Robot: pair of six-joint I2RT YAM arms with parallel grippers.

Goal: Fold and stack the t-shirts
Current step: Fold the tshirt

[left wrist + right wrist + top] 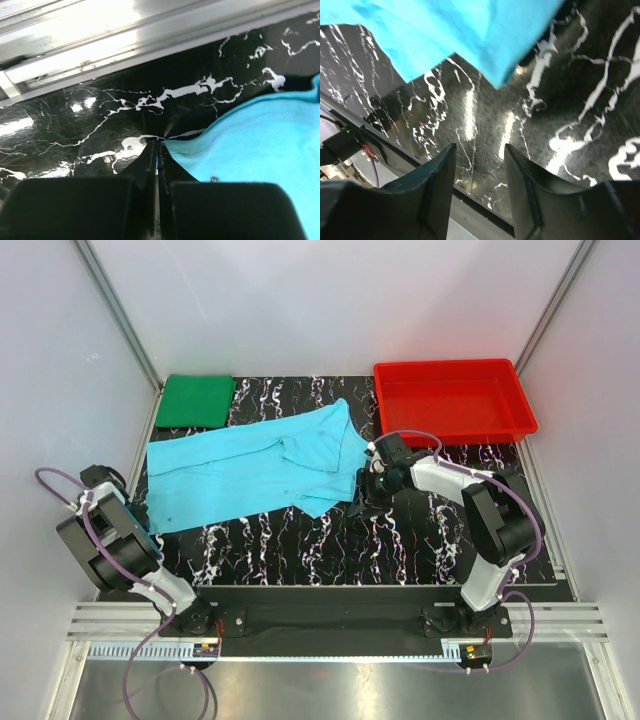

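The light cyan-blue t-shirt (255, 468) lies spread out and rumpled on the black marble table (400, 550). The dark green t-shirt (196, 400) lies folded at the back left. My left gripper (148, 530) is at the cyan shirt's near left corner. In the left wrist view its jaws (157, 143) are pressed together where the corner of the cyan cloth (255, 150) ends. My right gripper (360, 498) is open and empty at the shirt's right edge. In the right wrist view (479, 147) it hovers over bare table, with the cyan cloth (465, 30) just beyond it.
A red plastic tray (455, 400) stands at the back right. White walls enclose the table on three sides. An aluminium rail (125, 45) runs along the left edge. Another rail (330, 625) and cables run along the near edge.
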